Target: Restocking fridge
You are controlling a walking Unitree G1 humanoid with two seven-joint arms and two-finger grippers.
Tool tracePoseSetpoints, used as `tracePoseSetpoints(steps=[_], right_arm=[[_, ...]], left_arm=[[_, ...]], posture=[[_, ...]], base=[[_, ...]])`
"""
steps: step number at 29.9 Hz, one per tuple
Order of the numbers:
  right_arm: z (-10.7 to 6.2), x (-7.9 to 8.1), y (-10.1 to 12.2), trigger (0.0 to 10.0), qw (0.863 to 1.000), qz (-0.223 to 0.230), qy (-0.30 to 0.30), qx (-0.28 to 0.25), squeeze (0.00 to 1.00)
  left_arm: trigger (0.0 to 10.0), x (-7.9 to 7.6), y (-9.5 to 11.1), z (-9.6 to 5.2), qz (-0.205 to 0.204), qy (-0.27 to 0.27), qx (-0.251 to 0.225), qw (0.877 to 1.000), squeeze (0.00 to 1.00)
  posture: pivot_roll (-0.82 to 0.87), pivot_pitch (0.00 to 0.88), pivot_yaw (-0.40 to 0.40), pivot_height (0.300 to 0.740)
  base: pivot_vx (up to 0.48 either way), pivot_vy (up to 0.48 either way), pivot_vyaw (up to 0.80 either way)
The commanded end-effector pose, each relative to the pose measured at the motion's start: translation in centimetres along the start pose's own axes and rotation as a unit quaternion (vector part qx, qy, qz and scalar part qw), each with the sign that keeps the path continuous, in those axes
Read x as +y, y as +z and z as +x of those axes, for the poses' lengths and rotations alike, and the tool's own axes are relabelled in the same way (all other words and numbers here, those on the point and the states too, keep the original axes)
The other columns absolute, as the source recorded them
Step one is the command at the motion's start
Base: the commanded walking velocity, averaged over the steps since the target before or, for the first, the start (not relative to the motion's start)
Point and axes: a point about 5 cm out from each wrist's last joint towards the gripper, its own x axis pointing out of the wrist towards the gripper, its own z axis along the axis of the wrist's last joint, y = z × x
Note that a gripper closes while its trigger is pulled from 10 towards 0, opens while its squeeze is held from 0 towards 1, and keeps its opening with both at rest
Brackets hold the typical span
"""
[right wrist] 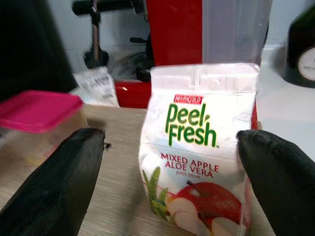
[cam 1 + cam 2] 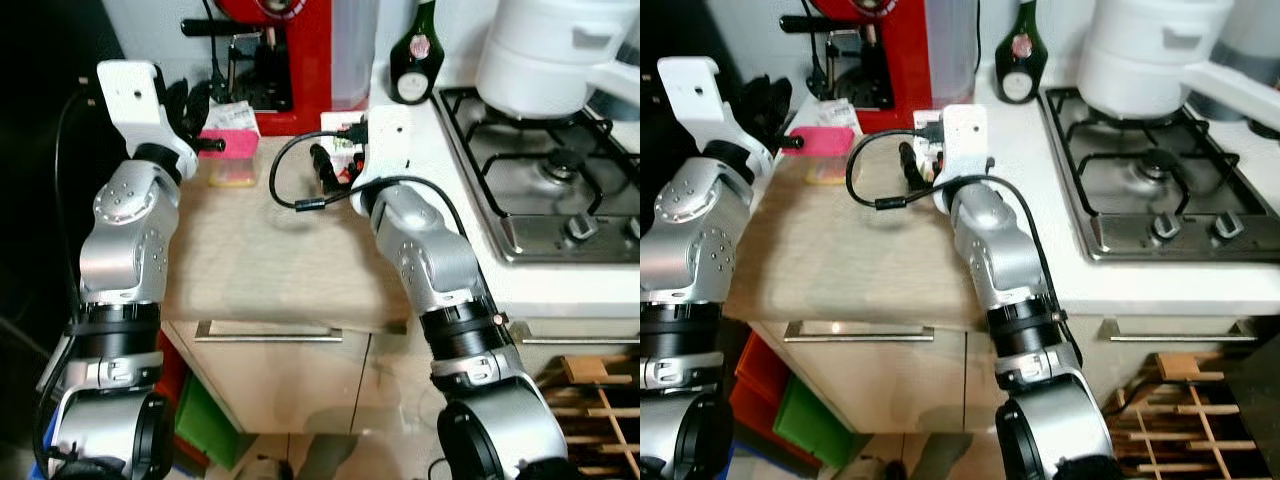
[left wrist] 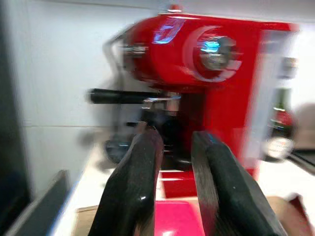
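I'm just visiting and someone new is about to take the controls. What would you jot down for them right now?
Right tool: open, fingers on either side of the juice carton, not yet closed on it.
Left tool: open, holding nothing, raised above the pink-lidded container, facing the red coffee machine.
Carton stands upright on the wooden counter, near the coffee machine; container sits beside it.
Done: right tool lined up on the carton.
Left: close on the carton, lift it, carry it to the fridge; the container probably follows.
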Motion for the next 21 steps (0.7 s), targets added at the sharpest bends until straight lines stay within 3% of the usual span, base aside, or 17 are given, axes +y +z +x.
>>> tracePoseSetpoints(steps=[1, 3, 5, 7, 13, 16, 21], right_arm=[[0.5, -0.4, 0.8, 10.0, 1.000, -0.006, -0.018, -0.010, 0.00], [0.9, -1.0, 1.6, 10.0, 0.999, -0.015, -0.042, -0.023, 0.00], [1.0, -1.1, 1.9, 10.0, 0.998, -0.014, -0.048, -0.028, 0.00], [1.1, -1.3, 2.2, 10.0, 0.998, -0.013, -0.058, -0.032, 0.00], [1.2, -1.6, 2.1, 10.0, 0.998, -0.007, -0.062, -0.027, 0.00], [1.9, -1.4, 1.7, 10.0, 0.998, 0.030, -0.059, -0.008, 0.00], [2.1, -1.0, 2.2, 10.0, 0.998, 0.036, -0.047, -0.009, 0.00]], left_arm=[[10.0, -2.1, -0.8, -0.7, 0.007, -0.084, 0.027, 0.996, 0.00], [10.0, -4.5, -2.8, -2.6, 0.012, -0.187, 0.080, 0.979, 0.00], [10.0, -5.0, -3.6, -3.3, 0.013, -0.208, 0.102, 0.973, 0.00], [10.0, -5.3, -4.6, -4.0, 0.028, -0.215, 0.120, 0.969, 0.00], [10.0, -5.7, -4.7, -4.2, 0.026, -0.215, 0.121, 0.969, 0.00], [10.0, -5.6, -4.6, -5.1, 0.021, -0.224, 0.131, 0.965, 0.00], [10.0, -5.8, -4.8, -5.8, 0.018, -0.236, 0.134, 0.962, 0.00]], posture=[[0.10, 0.000, 0.045, 0.740], [0.10, 0.000, 0.042, 0.740], [0.10, 0.000, 0.038, 0.740], [0.11, 0.000, 0.035, 0.740], [0.11, 0.000, 0.029, 0.740], [0.12, 0.000, 0.012, 0.740], [0.12, 0.000, 0.003, 0.740]], base=[[0.000, 0.000, 0.00], [0.000, 0.000, 0.00], [0.000, 0.000, 0.00], [0.000, 0.000, 0.00], [0.000, 0.000, 0.00], [0.000, 0.000, 0.00], [0.000, 0.000, 0.00]])
